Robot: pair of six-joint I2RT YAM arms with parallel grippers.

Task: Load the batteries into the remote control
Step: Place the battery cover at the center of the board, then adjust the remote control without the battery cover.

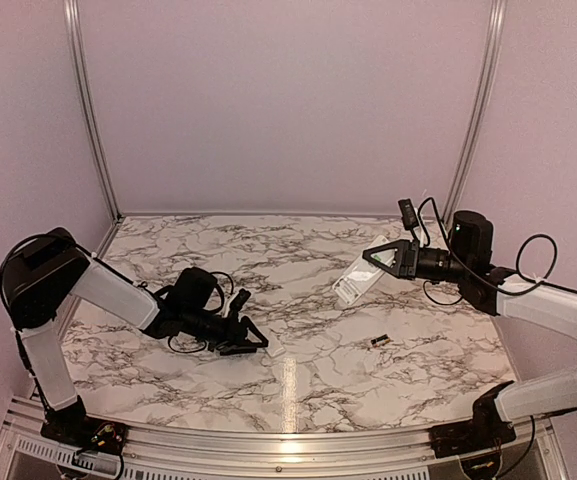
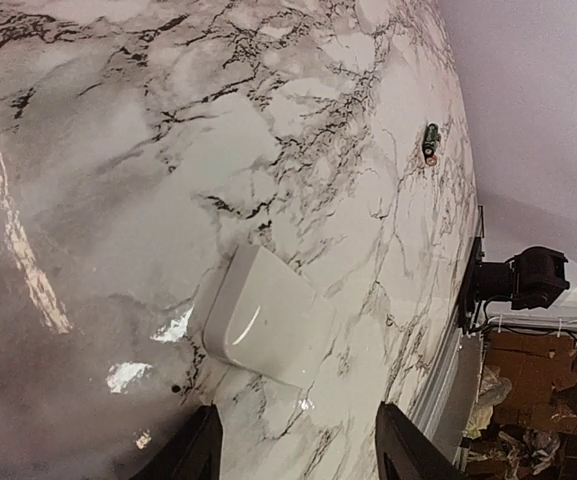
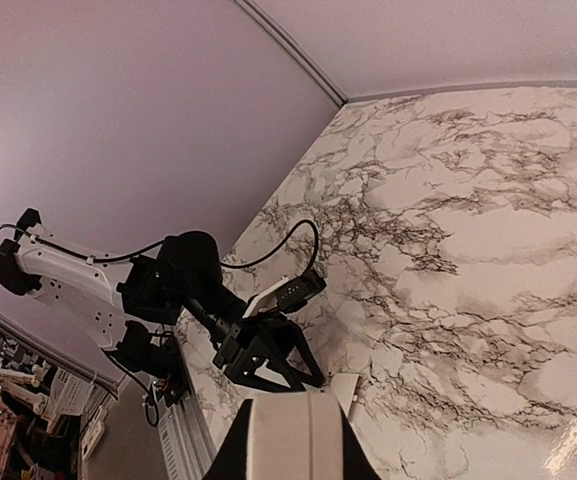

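My right gripper (image 1: 370,260) is shut on the white remote control (image 1: 353,279) and holds it tilted above the table at the right; in the right wrist view the remote (image 3: 293,435) fills the gap between the fingers (image 3: 230,450). A small dark battery (image 1: 378,341) lies on the marble in front of it, and also shows in the left wrist view (image 2: 430,146). My left gripper (image 1: 258,343) is open and low over the table, just short of a separate white cover piece (image 2: 265,316), which lies flat beyond its fingertips (image 2: 196,452).
The marble table top (image 1: 298,385) has a metal rail along the near edge (image 1: 288,440). Pale walls with corner posts (image 1: 88,110) enclose the back and sides. The left arm (image 3: 203,300) shows in the right wrist view, with the cover piece (image 3: 346,388) by it.
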